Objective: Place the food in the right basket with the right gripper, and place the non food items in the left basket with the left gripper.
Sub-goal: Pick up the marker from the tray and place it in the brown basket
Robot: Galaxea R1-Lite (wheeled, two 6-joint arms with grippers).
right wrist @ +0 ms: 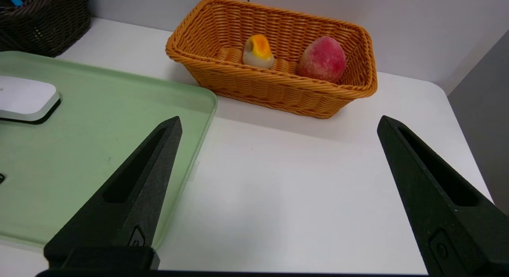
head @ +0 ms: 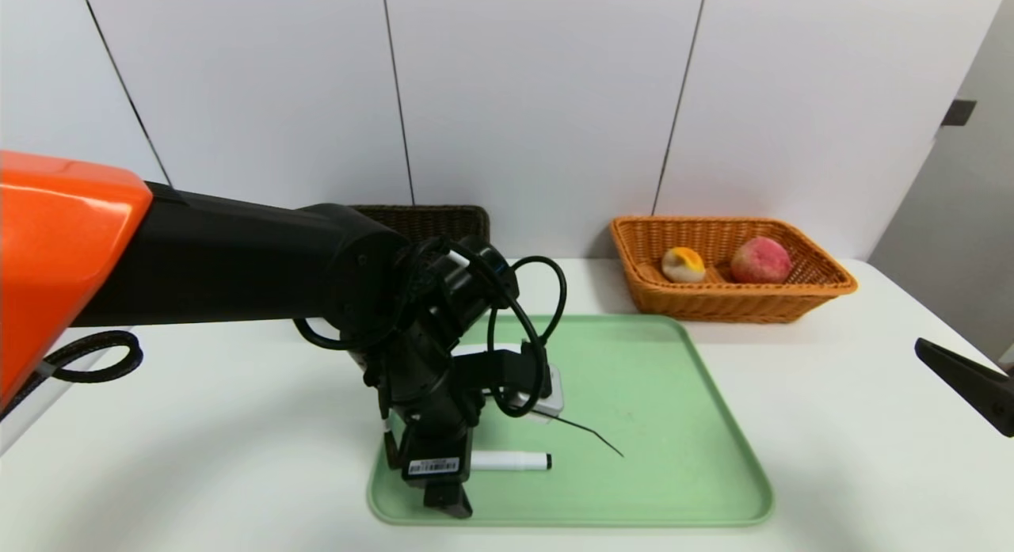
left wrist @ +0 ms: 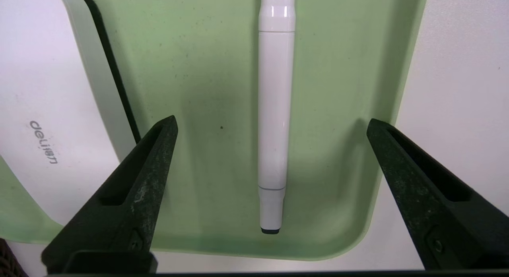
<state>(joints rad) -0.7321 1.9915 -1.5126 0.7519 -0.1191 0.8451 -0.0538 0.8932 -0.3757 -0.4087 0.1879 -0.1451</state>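
the right basket (head: 721, 306) is orange-tan with a woven pattern, the left basket (right wrist: 43, 34) dark brown, woven too. the peach (head: 760, 260) is mottled pink-red, the bun (head: 683, 264) cream with orange-yellow. pale green tray (head: 634, 425), white bench (head: 800, 394). white marker (left wrist: 274, 110), black at its end; white box (left wrist: 51, 110) with grey lettering.

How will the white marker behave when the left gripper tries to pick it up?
The white marker looks stiff and probably light, being a slim, straight tube. Its smooth, shiny barrel may slip a little. It may also roll on the flat green tray if one finger of the open left gripper touches it first.
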